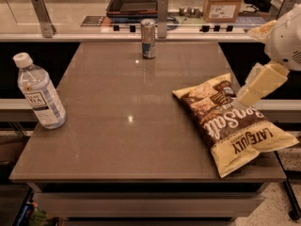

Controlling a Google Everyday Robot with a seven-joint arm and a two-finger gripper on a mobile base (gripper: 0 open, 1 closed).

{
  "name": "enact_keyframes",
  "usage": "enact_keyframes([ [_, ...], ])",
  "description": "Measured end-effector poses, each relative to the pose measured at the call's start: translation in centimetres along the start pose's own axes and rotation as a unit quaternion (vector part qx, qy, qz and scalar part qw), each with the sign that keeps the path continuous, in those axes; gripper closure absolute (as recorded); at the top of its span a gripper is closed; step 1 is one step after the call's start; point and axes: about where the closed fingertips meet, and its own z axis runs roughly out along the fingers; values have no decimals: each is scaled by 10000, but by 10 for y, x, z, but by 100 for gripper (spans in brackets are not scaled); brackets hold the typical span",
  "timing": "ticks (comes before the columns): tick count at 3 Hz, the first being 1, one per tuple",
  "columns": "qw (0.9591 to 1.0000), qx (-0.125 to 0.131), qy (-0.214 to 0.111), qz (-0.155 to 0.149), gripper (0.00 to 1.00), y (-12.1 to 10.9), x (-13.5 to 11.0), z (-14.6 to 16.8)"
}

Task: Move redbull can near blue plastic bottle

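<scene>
The redbull can (148, 38) stands upright at the far edge of the brown table (127, 98), near the middle. The blue plastic bottle (40, 92) with a white cap stands at the table's left edge, leaning slightly, far from the can. My gripper (248, 93) comes in from the right, hanging just above the upper right part of a chip bag, well to the right of the can and nearer the front. It holds nothing that I can see.
A large brown and yellow chip bag (230, 121) lies on the table's right side, overhanging the front right corner. Behind the table is a counter with a dark tray (134, 1), a cardboard box (222, 3) and metal posts (162, 15).
</scene>
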Motion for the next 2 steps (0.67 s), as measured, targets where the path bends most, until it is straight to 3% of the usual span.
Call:
enact_keyframes([
  [1, 9961, 522, -596, 387, 0, -34, -11, 14],
  [2, 9870, 752, -1133, 860, 0, -58, -22, 37],
])
